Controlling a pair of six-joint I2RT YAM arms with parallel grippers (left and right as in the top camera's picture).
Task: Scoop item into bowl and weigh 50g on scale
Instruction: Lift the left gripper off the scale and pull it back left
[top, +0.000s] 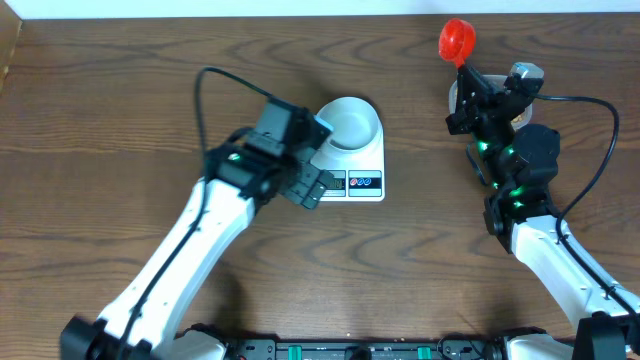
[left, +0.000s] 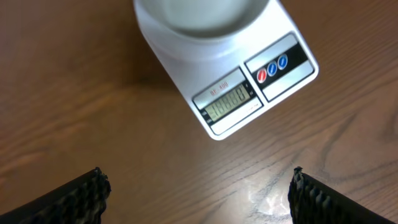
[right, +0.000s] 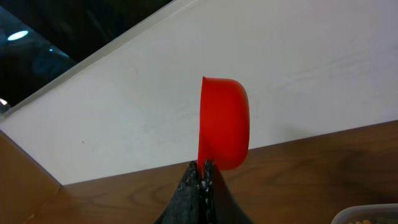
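Note:
The white scale (top: 366, 183) stands at mid table with the pale bowl (top: 374, 128) on it; the bowl looks empty. My left gripper (top: 314, 185) is open and empty, hovering by the scale's front left corner. In the left wrist view the scale (left: 249, 93), its lit display and the bowl's rim (left: 199, 25) lie beyond my open fingers (left: 199, 193). My right gripper (top: 466, 68) is shut on the handle of a red scoop (top: 457, 39), held up at the back right. It shows the scoop (right: 224, 121) edge-on above the shut fingers (right: 202, 168). A few beans (right: 360, 219) show.
A clear tub (right: 373, 213) holding the beans peeks in at the bottom right of the right wrist view; in the overhead view it is mostly hidden under my right arm (top: 515, 160). A white wall edges the table's far side.

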